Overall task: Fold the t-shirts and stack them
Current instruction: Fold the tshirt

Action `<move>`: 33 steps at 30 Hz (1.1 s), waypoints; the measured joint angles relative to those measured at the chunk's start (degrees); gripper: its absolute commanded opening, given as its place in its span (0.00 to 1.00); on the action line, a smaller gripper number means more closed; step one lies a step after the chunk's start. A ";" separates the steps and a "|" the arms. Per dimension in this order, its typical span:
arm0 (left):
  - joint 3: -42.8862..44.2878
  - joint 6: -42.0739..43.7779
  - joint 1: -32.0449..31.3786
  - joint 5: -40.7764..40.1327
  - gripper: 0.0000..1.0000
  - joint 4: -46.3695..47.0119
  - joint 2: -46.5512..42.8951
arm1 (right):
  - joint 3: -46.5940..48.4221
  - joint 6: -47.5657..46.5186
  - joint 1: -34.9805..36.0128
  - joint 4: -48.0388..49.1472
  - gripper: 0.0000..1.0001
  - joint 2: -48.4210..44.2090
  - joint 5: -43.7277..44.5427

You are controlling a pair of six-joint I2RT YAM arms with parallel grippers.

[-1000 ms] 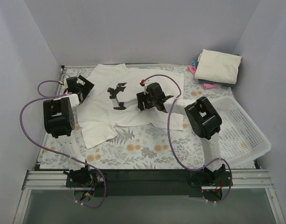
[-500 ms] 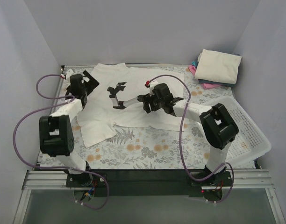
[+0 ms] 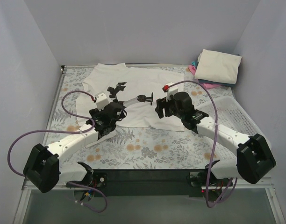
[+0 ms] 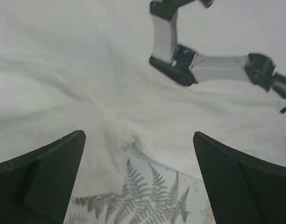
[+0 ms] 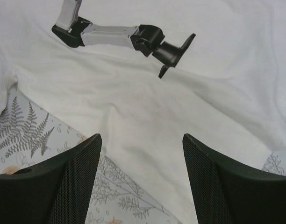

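Left pincer (image 4: 138, 135) and right pincer (image 5: 140, 137) are both held open, nothing gripped, above the near hem of the one spread t-shirt (image 3: 138, 78) — it lies just beyond them, hem running left to right on the surface (image 3: 147, 145). One folded stack (image 3: 218, 65) — cream, pink, blue — is seen far right.

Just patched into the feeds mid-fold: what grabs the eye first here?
A white t-shirt lies spread out on the floral table, with an odd black-and-grey jointed robot arm printed on it. Over the shirt's near hem hover the left gripper and the right gripper, both open and empty. A folded stack with a cream shirt on top sits in the far right corner.
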 measured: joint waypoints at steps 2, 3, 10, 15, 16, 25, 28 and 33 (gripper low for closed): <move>0.61 -4.63 -3.06 -2.75 0.92 -7.93 0.02 | -2.51 0.39 -0.15 -0.09 0.64 -3.06 0.66; 0.74 -7.10 -3.56 -3.67 0.92 -11.28 -0.02 | -3.78 0.66 -0.22 -0.11 0.65 -4.72 0.96; -3.17 -21.22 -3.52 -4.26 0.90 -24.68 -3.39 | -12.66 1.64 -1.53 0.00 0.68 -17.64 2.71; -7.28 -27.02 -1.99 -2.67 0.85 -28.17 -7.45 | -16.96 2.29 -3.72 -0.13 0.70 -24.28 3.04; -8.44 -27.17 -0.81 -1.84 0.84 -27.76 -8.76 | -17.44 2.38 -4.13 -0.13 0.71 -25.18 3.02; -16.04 -24.87 13.00 6.56 0.65 -19.67 -12.83 | -20.28 2.67 -8.15 -0.11 0.73 -29.99 2.21; -17.11 -24.65 14.08 8.81 0.58 -18.05 -13.07 | -20.41 2.75 -9.33 -0.09 0.73 -30.25 1.70; -18.01 -25.70 14.14 11.54 0.53 -17.62 -15.21 | -21.22 2.95 -11.26 -0.09 0.73 -30.23 0.72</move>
